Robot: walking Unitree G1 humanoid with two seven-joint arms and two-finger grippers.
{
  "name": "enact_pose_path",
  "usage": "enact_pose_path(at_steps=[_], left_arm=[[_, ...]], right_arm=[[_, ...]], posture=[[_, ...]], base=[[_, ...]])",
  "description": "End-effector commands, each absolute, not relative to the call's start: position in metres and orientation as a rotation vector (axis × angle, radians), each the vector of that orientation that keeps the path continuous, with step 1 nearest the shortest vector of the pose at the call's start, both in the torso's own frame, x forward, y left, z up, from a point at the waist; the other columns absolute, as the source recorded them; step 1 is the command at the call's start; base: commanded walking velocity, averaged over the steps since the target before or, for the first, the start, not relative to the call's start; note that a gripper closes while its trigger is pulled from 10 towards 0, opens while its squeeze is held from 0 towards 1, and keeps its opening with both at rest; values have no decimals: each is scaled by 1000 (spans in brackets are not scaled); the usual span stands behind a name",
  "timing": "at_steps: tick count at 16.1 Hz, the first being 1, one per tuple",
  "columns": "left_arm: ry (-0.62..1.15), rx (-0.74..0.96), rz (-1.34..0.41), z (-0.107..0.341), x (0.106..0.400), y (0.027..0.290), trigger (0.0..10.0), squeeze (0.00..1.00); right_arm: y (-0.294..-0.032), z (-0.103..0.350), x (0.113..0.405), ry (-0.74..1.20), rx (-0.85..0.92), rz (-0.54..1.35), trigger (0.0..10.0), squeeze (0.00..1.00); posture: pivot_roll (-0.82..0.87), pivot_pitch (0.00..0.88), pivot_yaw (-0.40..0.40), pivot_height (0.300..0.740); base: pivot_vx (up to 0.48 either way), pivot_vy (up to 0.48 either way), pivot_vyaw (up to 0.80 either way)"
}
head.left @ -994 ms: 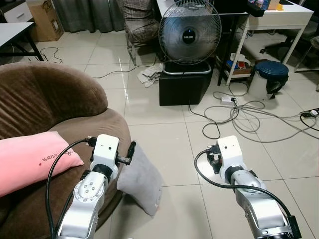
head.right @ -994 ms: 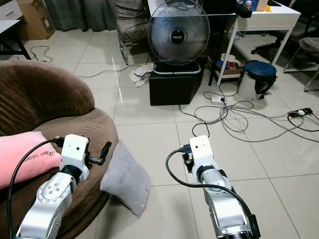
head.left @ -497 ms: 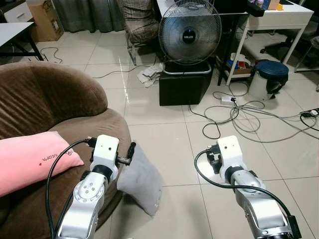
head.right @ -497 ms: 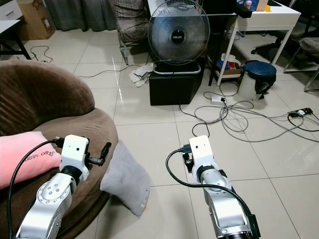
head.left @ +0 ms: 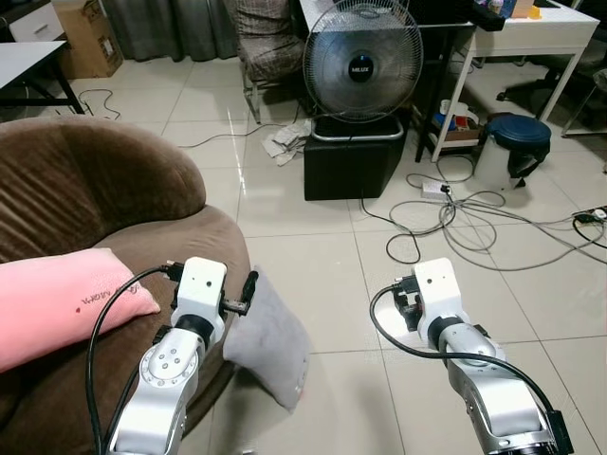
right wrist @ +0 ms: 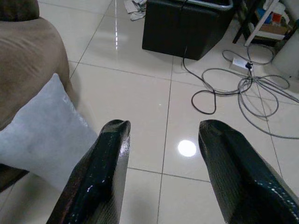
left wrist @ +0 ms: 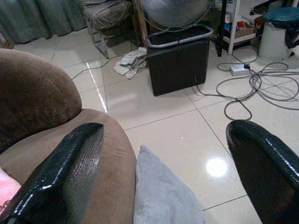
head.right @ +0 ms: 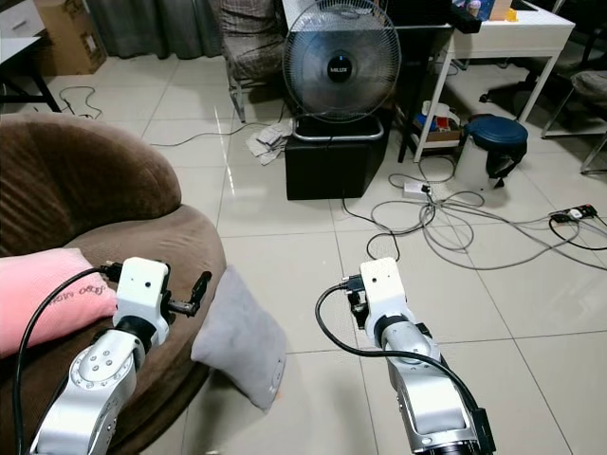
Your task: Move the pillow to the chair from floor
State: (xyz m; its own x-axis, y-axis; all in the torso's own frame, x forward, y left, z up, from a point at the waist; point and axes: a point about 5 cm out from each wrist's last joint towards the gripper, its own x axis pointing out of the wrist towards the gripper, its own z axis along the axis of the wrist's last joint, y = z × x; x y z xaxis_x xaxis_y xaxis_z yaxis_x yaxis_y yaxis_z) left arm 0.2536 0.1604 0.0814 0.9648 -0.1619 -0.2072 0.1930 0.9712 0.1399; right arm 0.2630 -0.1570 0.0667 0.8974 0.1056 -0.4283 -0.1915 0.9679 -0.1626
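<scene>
Grey pillow [head.left: 270,349] on the tiled floor [head.left: 313,256], leaning against the brown chair [head.left: 90,204].
Left gripper [left wrist: 168,163] hovers high up, well short of the pillow, jaws spread wide, holding nothing. Right gripper [right wrist: 161,163] over bare floor beside the pillow, jaws released too. Pink cushion [head.left: 57,303] already lies on the chair seat.

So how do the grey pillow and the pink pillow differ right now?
The grey pillow stands on edge on the floor tiles, leaning against the brown chair; the pink pillow lies flat on the chair's seat. The pink one bears small dark lettering; the grey looks plain. Neither claw touches either.
</scene>
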Motion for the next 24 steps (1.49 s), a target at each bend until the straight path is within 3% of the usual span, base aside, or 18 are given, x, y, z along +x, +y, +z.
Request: enact_pose_path(at_steps=[1,6,20,24], left_arm=[[195,169,-183,84,253,162,10000,0],[195,170,-184,84,253,161,10000,0],[211,181,-188,83,257,162,10000,0],[226,180,-212,78,259,161,10000,0]], right_arm=[[-156,67,263,433,-212,155,10000,0],[-156,67,264,432,-212,153,10000,0],[-155,69,267,396,-192,155,10000,0],[-154,64,269,400,-184,156,10000,0]], posture=[[-21,0,40,675],[-22,0,42,630],[-16,0,41,630],[-10,0,40,630]], base=[[0,0,0],[0,0,0],[0,0,0],[268,0,0]])
